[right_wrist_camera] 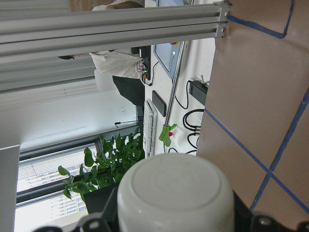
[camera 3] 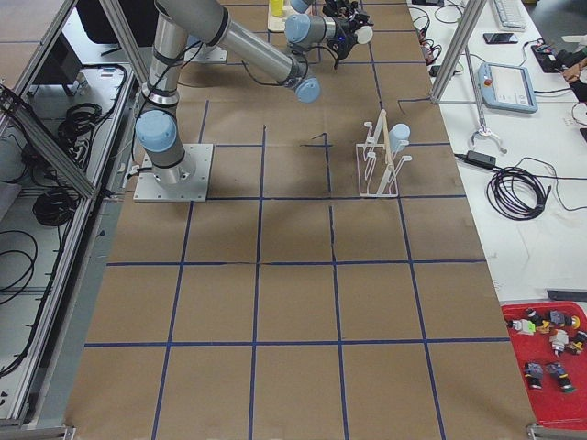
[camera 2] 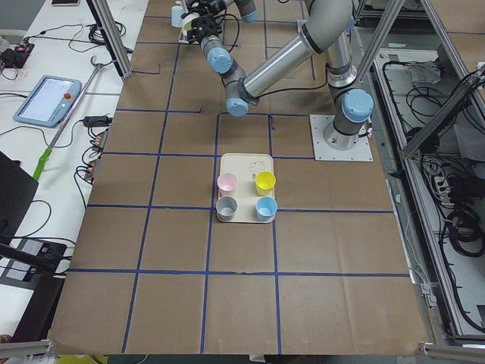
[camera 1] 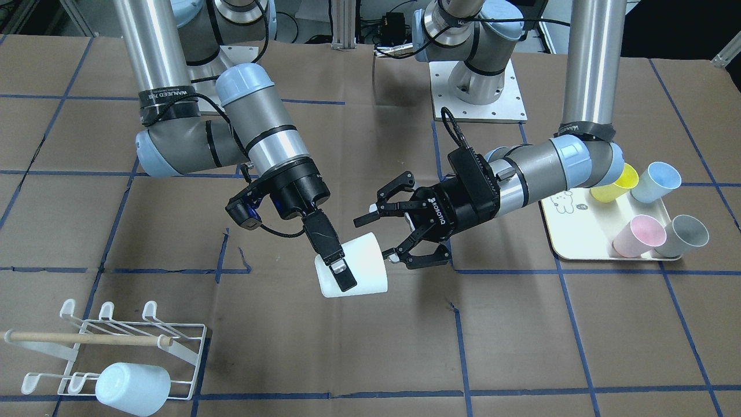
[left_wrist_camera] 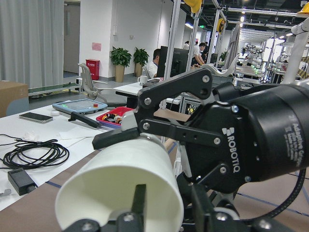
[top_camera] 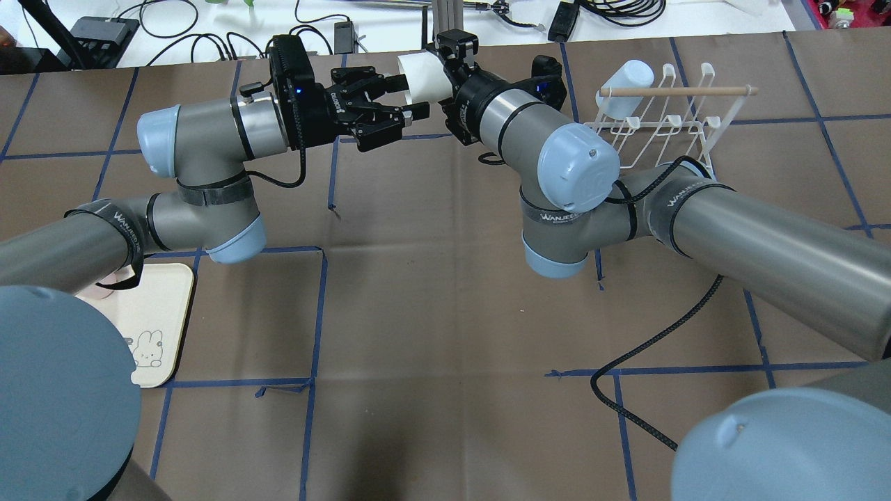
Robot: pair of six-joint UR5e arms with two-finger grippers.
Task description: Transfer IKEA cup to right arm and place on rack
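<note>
My right claw (camera 1: 343,273) is clenched on the white cup (camera 1: 363,263), one slim finger laid across its outer wall. It holds the cup tipped on its side in the air above the middle of the bench (camera 1: 521,347). My left claw (camera 1: 375,236) is spread wide, one finger inside the cup's mouth and the other outside its wall, and I cannot tell whether a tip touches it. That is my first worry: if I swing the cup off sideways before the left claw backs straight out, the wall could catch a finger and twist in my pinch. The pinch itself looks thin on a smooth wall, so a quick turn might let the cup pivot or drop. The rack (camera 1: 87,337) sits well apart, toward my right side. A pale cup (camera 1: 132,388) sits over one of its rows, so coming down there would knock it. Pushing hard onto a free prong could shove the light wire frame.
</note>
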